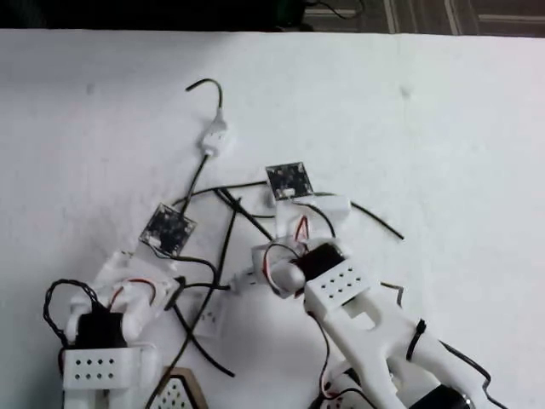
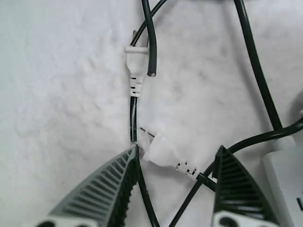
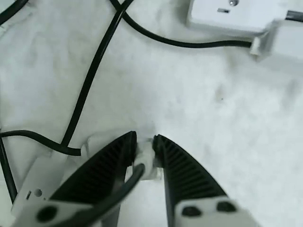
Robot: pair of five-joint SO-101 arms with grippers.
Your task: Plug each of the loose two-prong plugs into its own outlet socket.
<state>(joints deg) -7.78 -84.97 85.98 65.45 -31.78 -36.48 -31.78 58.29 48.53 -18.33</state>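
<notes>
We count two plugs at left gripper (image 2: 177, 150): jaws wide open, empty, straddling near plug (image 2: 160, 152) on table (image 2: 57, 94), far plug (image 2: 136, 71) beyond. Right gripper (image 3: 144, 138) jaws clamp small plug (image 3: 147, 161), at 6 o'clock from white connector (image 1: 215, 136). Two sockets close by: far socket (image 3: 232, 14), near socket (image 3: 40, 182).

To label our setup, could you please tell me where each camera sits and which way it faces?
High view: fixed overhead, facing down at the white table; an arm and a second arm show.
Left wrist view: on the left wrist, facing down past the open left gripper at a loose plug.
Right wrist view: on the right wrist, facing down at the right gripper, shut on a white plug.
All share black cables on the table.
</notes>
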